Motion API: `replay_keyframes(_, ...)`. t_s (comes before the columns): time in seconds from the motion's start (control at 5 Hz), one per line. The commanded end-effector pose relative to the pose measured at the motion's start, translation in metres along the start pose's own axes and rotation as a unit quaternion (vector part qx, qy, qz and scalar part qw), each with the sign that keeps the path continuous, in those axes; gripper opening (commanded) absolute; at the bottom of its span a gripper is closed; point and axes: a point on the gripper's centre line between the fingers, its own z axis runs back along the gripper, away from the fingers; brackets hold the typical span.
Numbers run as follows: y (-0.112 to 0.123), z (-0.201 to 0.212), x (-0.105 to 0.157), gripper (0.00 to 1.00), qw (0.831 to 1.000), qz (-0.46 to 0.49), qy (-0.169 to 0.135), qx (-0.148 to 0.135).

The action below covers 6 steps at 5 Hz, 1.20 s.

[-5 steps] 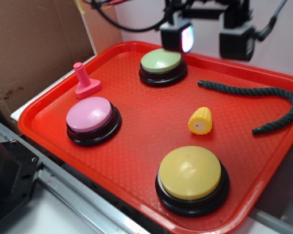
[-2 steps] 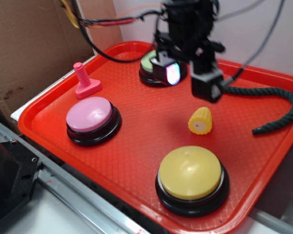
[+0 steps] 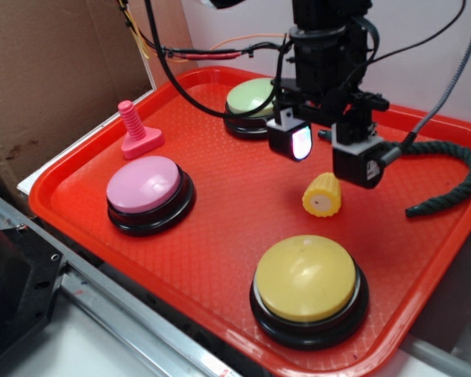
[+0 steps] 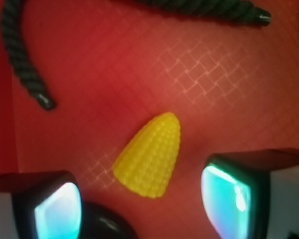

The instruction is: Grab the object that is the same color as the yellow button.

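The object, a small yellow corn cob stub (image 3: 322,195) (image 4: 149,155), lies on its side on the red tray (image 3: 220,196), flat cut end toward the camera. The yellow button (image 3: 306,279), a big dome on a black base, sits at the tray's near right; its black base edge (image 4: 102,224) shows at the bottom of the wrist view. My gripper (image 3: 328,155) (image 4: 139,206) hangs open just above the corn, slightly behind it. Its two fingers (image 4: 57,209) stand wide apart on either side of the corn, touching nothing.
A pink button (image 3: 145,188) sits at the near left and a green button (image 3: 255,102) at the back. A pink screw toy (image 3: 137,133) stands at the left edge. A dark green rope (image 3: 447,169) (image 4: 20,55) curves along the right. Cardboard (image 3: 55,71) stands at the left.
My gripper has come down almost straight toward the corn. The corn and the buttons have not moved.
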Motion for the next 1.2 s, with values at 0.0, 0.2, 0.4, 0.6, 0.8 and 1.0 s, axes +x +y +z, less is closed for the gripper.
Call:
replay_keyframes(0.0,0.007,-0.002,0.004,1.0,0.996,-0.063,0.0,0.057)
replay_keyframes(0.2,0.006,-0.011,0.008,1.0,0.994,-0.088,0.02,0.066)
replay_keyframes(0.4,0.002,-0.02,0.011,0.32,0.993,-0.099,0.03,0.056)
replay_keyframes(0.6,-0.002,-0.023,0.01,0.0,0.994,-0.092,0.029,0.052)
replay_keyframes(0.8,-0.003,-0.009,0.007,0.0,0.988,-0.142,0.037,0.041)
replay_keyframes(1.0,-0.001,0.04,-0.028,0.0,0.979,-0.198,-0.055,0.006)
